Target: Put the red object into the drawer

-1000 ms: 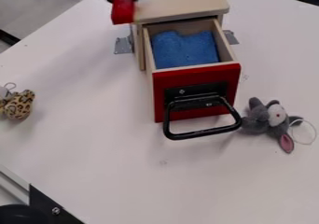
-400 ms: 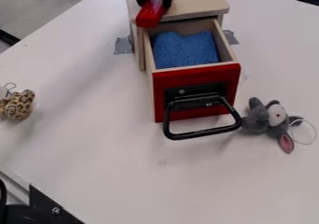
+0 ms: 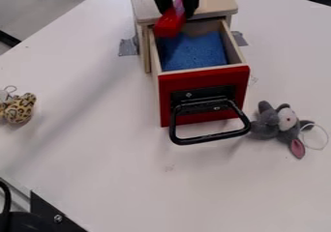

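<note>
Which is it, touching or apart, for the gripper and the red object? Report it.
Touching. The camera view shows the red object pinched between the two fingers of the gripper, its lower end jutting out below them.

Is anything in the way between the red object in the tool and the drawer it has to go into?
Nothing visible blocks the opening. The red object, held in the tool, appears close to the open drawer's rear, at image left. A blue block lies inside, taking up room.
</note>
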`<state>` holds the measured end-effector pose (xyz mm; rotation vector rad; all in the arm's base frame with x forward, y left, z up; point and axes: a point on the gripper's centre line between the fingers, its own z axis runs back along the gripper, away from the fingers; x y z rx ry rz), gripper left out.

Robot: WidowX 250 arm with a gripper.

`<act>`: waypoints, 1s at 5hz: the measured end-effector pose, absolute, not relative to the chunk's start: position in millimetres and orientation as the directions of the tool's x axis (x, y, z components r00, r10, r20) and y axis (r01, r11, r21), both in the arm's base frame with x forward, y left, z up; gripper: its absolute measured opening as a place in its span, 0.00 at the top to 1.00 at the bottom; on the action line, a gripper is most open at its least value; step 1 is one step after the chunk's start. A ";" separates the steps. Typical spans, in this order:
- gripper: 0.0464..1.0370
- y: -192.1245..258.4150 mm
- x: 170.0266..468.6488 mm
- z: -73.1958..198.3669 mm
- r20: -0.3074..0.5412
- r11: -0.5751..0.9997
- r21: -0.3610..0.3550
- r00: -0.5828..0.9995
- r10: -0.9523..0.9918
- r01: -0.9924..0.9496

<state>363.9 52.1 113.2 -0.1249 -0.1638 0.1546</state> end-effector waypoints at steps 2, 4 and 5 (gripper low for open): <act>0.50 34.0 355.6 112.1 0.126 0.985 -0.150 0.987 0.101 -0.082; 0.50 25.0 350.8 104.9 0.106 0.986 -0.154 0.992 0.074 -0.058; 0.50 19.6 351.1 104.8 0.107 0.986 -0.161 0.992 0.064 -0.047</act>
